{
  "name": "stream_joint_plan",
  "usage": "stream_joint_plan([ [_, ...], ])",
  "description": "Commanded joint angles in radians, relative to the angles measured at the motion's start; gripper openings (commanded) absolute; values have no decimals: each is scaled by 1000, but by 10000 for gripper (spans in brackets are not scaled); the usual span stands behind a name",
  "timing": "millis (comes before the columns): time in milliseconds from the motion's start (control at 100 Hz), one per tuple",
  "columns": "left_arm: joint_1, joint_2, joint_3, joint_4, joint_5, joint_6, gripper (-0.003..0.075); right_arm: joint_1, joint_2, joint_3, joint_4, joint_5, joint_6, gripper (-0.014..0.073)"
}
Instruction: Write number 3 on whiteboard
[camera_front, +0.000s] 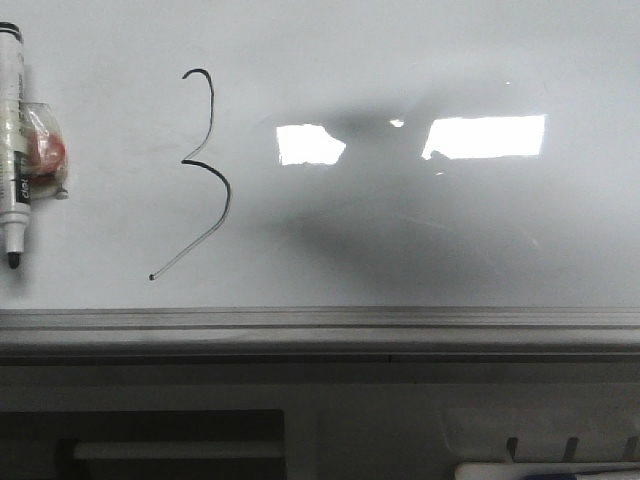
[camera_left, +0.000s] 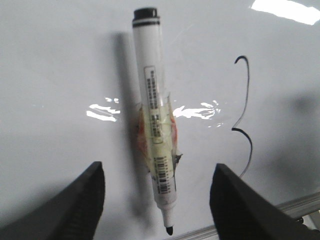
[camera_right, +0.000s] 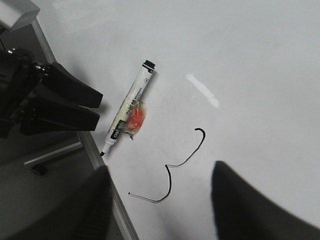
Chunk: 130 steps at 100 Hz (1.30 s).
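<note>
Hovering apart: left fingers (camera_left: 75, 200) spread wide, empty, flanking marker (camera_left: 155, 125); right fingers (camera_right: 240, 200) spread, empty.

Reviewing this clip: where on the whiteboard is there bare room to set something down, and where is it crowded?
Bare room: the whiteboard right of the number 3, out to its far side, bounded below by the grey edge strip. Crowded: the left side, where the marker lies beside the 3, with the open left end effector above it.
</note>
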Motion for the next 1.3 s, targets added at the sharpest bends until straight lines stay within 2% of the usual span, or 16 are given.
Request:
stream_joint_plan([
  [0,3,-84,-25,56,-40,3,303,-6,-48,-28,26,-42,0,101],
  [30,3,-112,-25,70,-33,3,243,-6,-60,-22,26,-42,0,-13],
  [50,3,-134,-25,81,-33,3,194,-6,-67,-18,26,-46,0,-57],
  [140,3,-230,-25,142,-33,3,-22,-6,-126,24,26,-77,0,-49],
  [450,3,-550,-25,275,-8,6,-20,-6,-526,383,26,-365,-1,-47],
  [620,3,-678,-25,305,138,6,-20,-6,-773,581,26,-393,-5,-47],
  [760,3,-729,-25,342,199,6,-20,-6,-923,701,26,-394,-5,-47],
  [950,3,-724,-25,338,212,6,-20,-6,-1017,767,26,-392,-5,-48],
  [1291,3,-724,-25,338,212,6,-20,-6,-1018,793,26,-391,-5,-48],
])
